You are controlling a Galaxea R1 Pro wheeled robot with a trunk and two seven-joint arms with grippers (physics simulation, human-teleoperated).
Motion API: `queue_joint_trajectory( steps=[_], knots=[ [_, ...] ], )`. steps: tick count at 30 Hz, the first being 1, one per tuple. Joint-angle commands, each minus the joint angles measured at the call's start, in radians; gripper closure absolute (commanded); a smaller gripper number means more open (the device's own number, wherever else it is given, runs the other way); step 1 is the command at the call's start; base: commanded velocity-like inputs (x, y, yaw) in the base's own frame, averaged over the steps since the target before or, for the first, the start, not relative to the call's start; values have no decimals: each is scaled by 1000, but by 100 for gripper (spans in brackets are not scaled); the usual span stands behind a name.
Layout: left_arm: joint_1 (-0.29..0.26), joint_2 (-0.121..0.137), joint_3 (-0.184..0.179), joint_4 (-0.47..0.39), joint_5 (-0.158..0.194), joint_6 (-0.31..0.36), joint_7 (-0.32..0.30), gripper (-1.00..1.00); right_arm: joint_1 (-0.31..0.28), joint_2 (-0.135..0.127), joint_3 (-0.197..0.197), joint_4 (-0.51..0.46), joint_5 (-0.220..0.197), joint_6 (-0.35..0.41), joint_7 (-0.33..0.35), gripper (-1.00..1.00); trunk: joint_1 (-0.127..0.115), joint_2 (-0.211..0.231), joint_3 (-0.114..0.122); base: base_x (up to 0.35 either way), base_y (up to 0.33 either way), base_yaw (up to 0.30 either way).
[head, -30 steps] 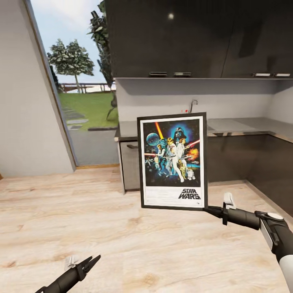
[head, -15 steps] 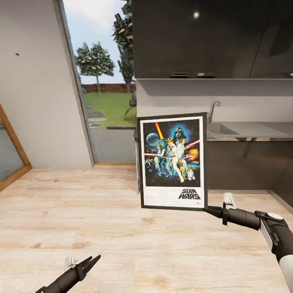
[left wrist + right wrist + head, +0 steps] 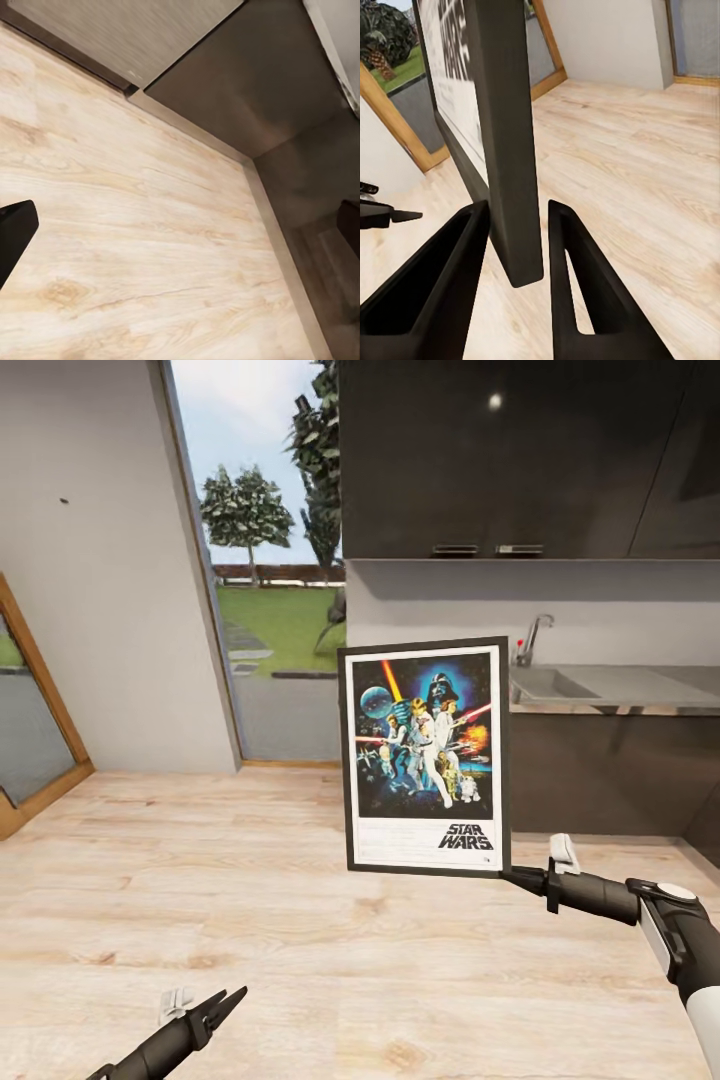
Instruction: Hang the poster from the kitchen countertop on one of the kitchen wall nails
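**Mia:** What is the biggest thing here?

**Ben:** The wooden floor [image 3: 300, 920]. It is pale and runs across the whole room. Next come the dark cupboards [image 3: 520, 455] high on the wall, and the grey wall [image 3: 110, 580] at the left with a small dark dot [image 3: 63, 501] on it. Between them is a big glass opening [image 3: 270, 590] with grass and trees outside.

**Mia:** Where is the kitchen countertop?

**Ben:** The kitchen countertop [image 3: 640, 685] is at the right, behind the poster. It is light grey and shiny, and a tap [image 3: 535, 632] stands at its back. Dark cupboards sit under it.

**Mia:** And the poster?

**Ben:** The poster [image 3: 424, 755] is up in the air, not on the countertop. It stands upright in front of the robot, facing the head camera. You can read "STAR WARS" at its bottom.

**Mia:** Who holds it?

**Ben:** The right gripper [image 3: 520, 877]. It pinches the bottom right corner of the black frame. In the right wrist view the two fingers [image 3: 454, 281] sit on each side of the frame's edge [image 3: 510, 150].

**Mia:** What about the other hand?

**Ben:** The left gripper [image 3: 225, 1003] is low down over the floor, well apart from the poster. Its jaws are wide open and it holds nothing.
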Motion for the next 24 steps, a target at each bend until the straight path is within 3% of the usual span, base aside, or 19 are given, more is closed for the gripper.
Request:
queue_joint_trajectory(
  steps=[1,6,9,10,13,17,24],
  knots=[
    [-1,0,-9,2,10,-5,-2,-100,-1,0,-2,0,-1,11,4,100,-4,7,2,0,0,2],
    [0,1,-9,2,10,-5,13,-100,-1,0,-2,2,0,11,4,100,-23,42,18,0,0,0],
    [3,1,-9,3,11,-3,80,-100,-1,0,-3,2,0,11,4,100,-35,63,27,0,0,0],
    [6,0,-9,4,12,-3,135,-100,-1,0,-4,1,0,11,4,100,-38,70,30,0,0,0],
    [8,0,-9,3,13,-3,163,-100,-1,0,-5,1,0,11,4,100,-50,91,40,0,0,0],
    [9,4,-9,2,13,-5,152,-100,-1,0,-6,0,0,11,4,100,-65,119,52,0,0,0],
    [68,27,-9,2,11,-10,42,-100,-1,0,-6,0,-1,11,5,100,-92,168,74,0,0,0]
  ],
)
